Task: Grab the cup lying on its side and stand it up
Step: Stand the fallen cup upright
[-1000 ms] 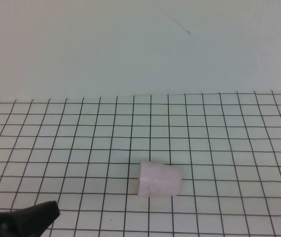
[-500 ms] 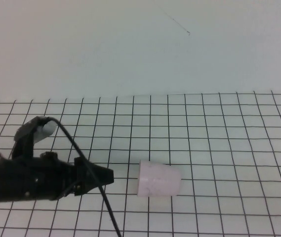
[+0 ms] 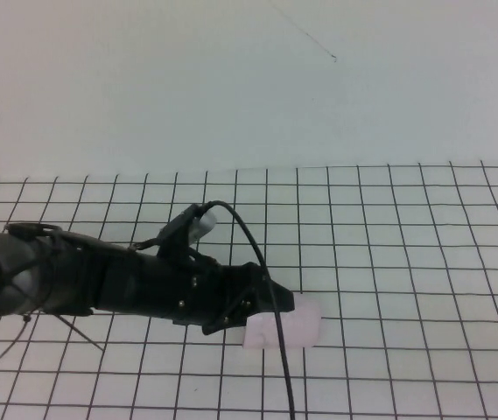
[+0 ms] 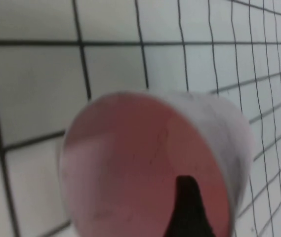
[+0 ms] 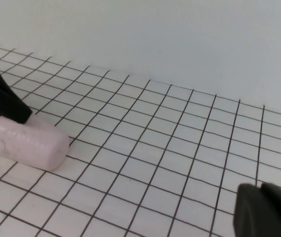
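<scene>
The pale pink-white cup (image 3: 299,331) lies on its side on the grid mat, its wider rim toward the left. My left gripper (image 3: 277,304) reaches in from the left and covers the cup's rim end. In the left wrist view the cup's pink mouth (image 4: 130,153) fills the frame, and one black finger (image 4: 187,210) sits inside it. The other finger is out of view, and the jaws look open around the cup's wall. The cup also shows in the right wrist view (image 5: 29,140). My right gripper (image 5: 266,213) is shut and empty, hovering over the mat far from the cup.
The white grid mat (image 3: 389,262) covers the table up to a plain pale wall (image 3: 249,87) at the back. A black cable (image 3: 270,350) hangs from the left arm and crosses in front of the cup.
My left arm has come in from the lower left and moved right until its gripper reached the cup's rim. The cup has not moved.
</scene>
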### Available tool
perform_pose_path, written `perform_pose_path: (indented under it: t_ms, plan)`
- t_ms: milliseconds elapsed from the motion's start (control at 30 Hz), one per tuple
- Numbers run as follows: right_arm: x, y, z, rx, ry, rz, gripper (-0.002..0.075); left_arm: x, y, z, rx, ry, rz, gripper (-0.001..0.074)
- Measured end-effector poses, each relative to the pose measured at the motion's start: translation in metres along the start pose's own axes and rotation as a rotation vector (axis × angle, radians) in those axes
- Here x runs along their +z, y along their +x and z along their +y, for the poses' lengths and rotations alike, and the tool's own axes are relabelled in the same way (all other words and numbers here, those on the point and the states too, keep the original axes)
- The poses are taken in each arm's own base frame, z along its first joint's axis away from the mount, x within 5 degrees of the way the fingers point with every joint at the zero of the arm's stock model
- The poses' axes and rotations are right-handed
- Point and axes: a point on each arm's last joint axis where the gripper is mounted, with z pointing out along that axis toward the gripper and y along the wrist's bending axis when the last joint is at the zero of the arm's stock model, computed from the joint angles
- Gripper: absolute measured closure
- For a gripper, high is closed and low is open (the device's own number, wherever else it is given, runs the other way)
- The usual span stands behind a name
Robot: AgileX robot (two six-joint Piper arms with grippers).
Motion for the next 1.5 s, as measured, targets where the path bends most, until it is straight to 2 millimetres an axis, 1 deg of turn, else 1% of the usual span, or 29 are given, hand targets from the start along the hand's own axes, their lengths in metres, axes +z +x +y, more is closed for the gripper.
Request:
perform_pose_path:
  t_ms: [33,67,100,167,233,267,400,467,600,667,800,867,933,1033,1067,1167,1233,1300,1333,1433,1500]
  plan:
    - [0.0,0.001,0.0,-0.001,0.0,0.002,0.0729,0.004,-0.001,0.0,-0.007,-0.008,-0.007,0.0308]
    - [0.0,0.001,0.0,-0.003,0.0,0.002,0.0729,0.008,-0.001,0.0,-0.007,-0.013,-0.007,0.0336]
    - [0.0,0.001,0.0,-0.003,0.0,0.002,0.0729,0.011,-0.002,0.0,0.005,-0.022,-0.01,0.0379]
    - [0.0,0.001,0.0,-0.003,0.0,0.002,0.0729,0.016,-0.002,0.0,0.022,-0.026,-0.002,0.0496]
    - [0.0,0.001,0.0,-0.003,0.0,0.002,0.0729,0.02,-0.002,-0.001,0.057,-0.026,0.006,0.0666]
    - [0.0,0.001,0.0,-0.003,0.0,0.002,0.0729,0.021,0.0,-0.001,0.068,-0.022,0.014,0.0736]
    - [0.0,-0.002,0.002,0.057,-0.021,-0.015,0.0729,0.018,0.002,-0.009,0.161,0.03,0.045,0.0734]
    - [-0.002,-0.004,0.003,0.062,-0.033,-0.013,0.0728,0.013,0.007,-0.021,0.274,0.057,0.075,0.0734]
    - [-0.006,-0.014,0.004,0.107,-0.049,-0.03,0.0728,-0.007,0.022,-0.062,0.653,0.027,0.099,0.0734]
    - [-0.004,-0.019,0.005,0.144,-0.073,-0.012,0.0729,-0.018,0.029,-0.081,0.82,-0.003,0.086,0.0734]
    - [0.001,-0.031,0.007,0.21,-0.135,0.063,0.0728,-0.04,0.05,-0.123,1.22,-0.048,0.045,0.0734]
    - [0.002,-0.042,0.007,0.247,-0.16,0.078,0.0727,-0.048,0.064,-0.142,1.405,-0.051,0.028,0.0734]
    - [0.0,-0.057,0.006,0.245,-0.173,0.072,0.0715,-0.057,0.078,-0.159,1.584,-0.046,0.004,0.0734]
    - [-0.007,-0.081,0.006,0.236,-0.191,0.031,0.0653,-0.068,0.099,-0.18,1.829,-0.042,-0.02,0.0734]
    - [-0.01,-0.088,0.006,0.235,-0.201,0.02,0.0633,-0.07,0.105,-0.184,1.909,-0.047,-0.02,0.0734]
    - [-0.016,-0.11,0.01,0.277,-0.266,0.023,0.0548,-0.069,0.119,-0.193,2.248,-0.112,-0.006,0.0734]
    - [-0.014,-0.119,0.013,0.282,-0.327,0.076,0.0471,-0.066,0.127,-0.197,2.433,-0.15,0.004,0.0734]
    - [-0.007,-0.121,0.016,0.265,-0.396,0.14,0.0399,-0.063,0.134,-0.201,2.535,-0.17,-0.001,0.0734]
    - [-0.003,-0.122,0.018,0.256,-0.433,0.158,0.0375,-0.061,0.136,-0.202,2.573,-0.182,0.006,0.0734]
    - [0.009,-0.12,0.024,0.238,-0.561,0.215,0.036,-0.056,0.14,-0.202,2.66,-0.224,0.022,0.0735]
    - [0.017,-0.12,0.024,0.235,-0.6,0.24,0.0361,-0.051,0.139,-0.2,2.673,-0.249,0.045,0.0734]
